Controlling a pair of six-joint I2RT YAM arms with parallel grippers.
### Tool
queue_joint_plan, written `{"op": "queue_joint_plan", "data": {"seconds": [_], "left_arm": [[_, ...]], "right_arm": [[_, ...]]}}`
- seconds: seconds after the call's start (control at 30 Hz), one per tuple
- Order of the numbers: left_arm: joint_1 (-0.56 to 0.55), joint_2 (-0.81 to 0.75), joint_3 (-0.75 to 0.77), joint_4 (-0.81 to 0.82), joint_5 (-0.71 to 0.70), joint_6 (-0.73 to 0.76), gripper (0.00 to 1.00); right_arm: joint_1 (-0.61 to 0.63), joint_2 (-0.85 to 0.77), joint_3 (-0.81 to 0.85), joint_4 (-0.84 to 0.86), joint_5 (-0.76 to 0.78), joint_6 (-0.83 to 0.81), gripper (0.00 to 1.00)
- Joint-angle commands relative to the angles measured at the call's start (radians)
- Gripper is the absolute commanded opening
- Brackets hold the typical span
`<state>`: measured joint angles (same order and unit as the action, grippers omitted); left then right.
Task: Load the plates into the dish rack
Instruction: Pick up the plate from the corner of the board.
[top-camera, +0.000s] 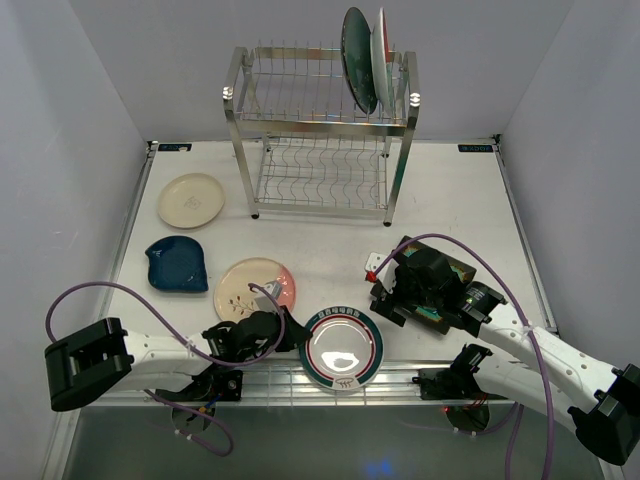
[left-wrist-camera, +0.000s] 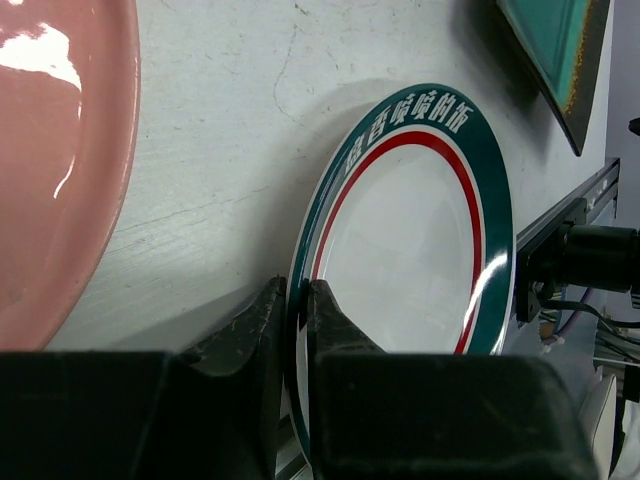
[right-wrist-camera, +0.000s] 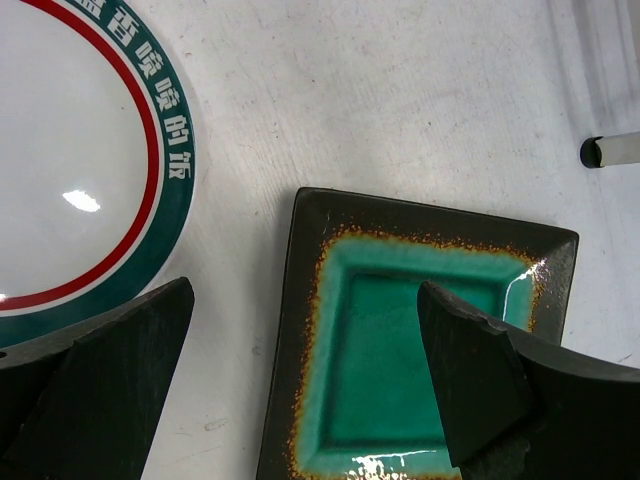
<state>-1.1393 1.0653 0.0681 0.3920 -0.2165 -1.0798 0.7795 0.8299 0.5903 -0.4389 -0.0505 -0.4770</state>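
The steel dish rack stands at the back with a dark teal plate and a red-and-teal plate upright in its top tier. My left gripper is shut on the left rim of the white plate with green-red rim at the table's front edge. My right gripper is open just above the square green plate, one finger on each side of its left edge. The cream, dark blue and pink-and-cream plates lie flat on the left.
A metal rail runs along the front edge, just under the white plate. The rack's front legs stand behind the right gripper. Purple cables loop over both arms. Grey walls close in on both sides.
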Motion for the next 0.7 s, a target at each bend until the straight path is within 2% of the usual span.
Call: {"op": "queue_joint_plan", "data": {"seconds": [0.0, 0.07, 0.57, 0.63, 0.67], "left_arm": [[-0.004, 0.024, -0.014, -0.070, 0.028, 0.043, 0.12], [-0.004, 0.024, -0.013, -0.067, 0.025, 0.044, 0.00], [-0.002, -0.117, -0.019, -0.071, -0.030, 0.058, 0.00], [-0.002, -0.157, -0.025, -0.073, -0.059, 0.055, 0.00], [-0.002, -0.171, -0.024, -0.076, -0.067, 0.061, 0.00]], "right_arm": [[0.006, -0.017, -0.010, 0.032, 0.006, 0.012, 0.98], [0.006, -0.018, -0.010, 0.032, 0.006, 0.012, 0.98], [0.006, -0.018, -0.012, 0.051, 0.037, 0.023, 0.99], [0.006, -0.023, -0.015, 0.058, 0.047, 0.026, 0.90], [0.006, -0.031, -0.018, 0.069, 0.081, 0.026, 0.90]]}}
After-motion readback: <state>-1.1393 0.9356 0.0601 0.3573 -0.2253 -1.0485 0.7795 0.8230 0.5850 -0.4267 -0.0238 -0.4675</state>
